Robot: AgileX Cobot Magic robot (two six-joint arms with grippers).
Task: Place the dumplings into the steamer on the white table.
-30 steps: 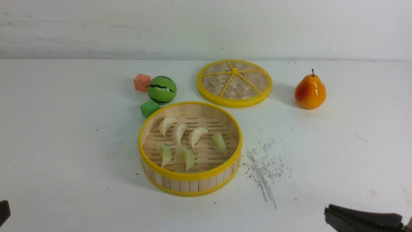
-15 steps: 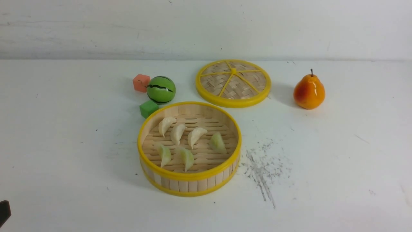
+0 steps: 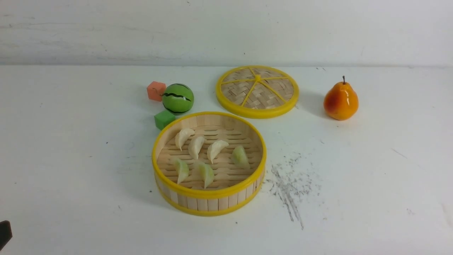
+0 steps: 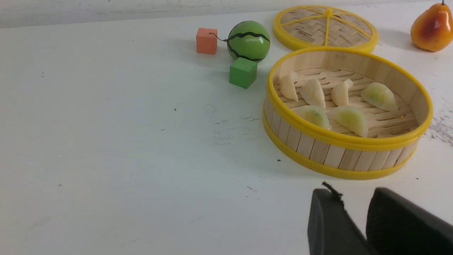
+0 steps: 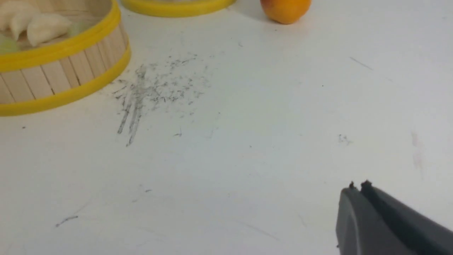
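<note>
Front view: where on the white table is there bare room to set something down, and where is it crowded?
Bare room: the white table left of the round bamboo steamer, and the stretch between steamer and orange pear, scuffed but unoccupied. Crowded: behind the steamer, where the orange cube, striped green watermelon ball, green cube and woven yellow-rimmed lid cluster.

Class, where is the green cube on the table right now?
In the front view, the green cube sits left of centre, just in front of the toy watermelon and beside the steamer, off its far-left rim.
</note>
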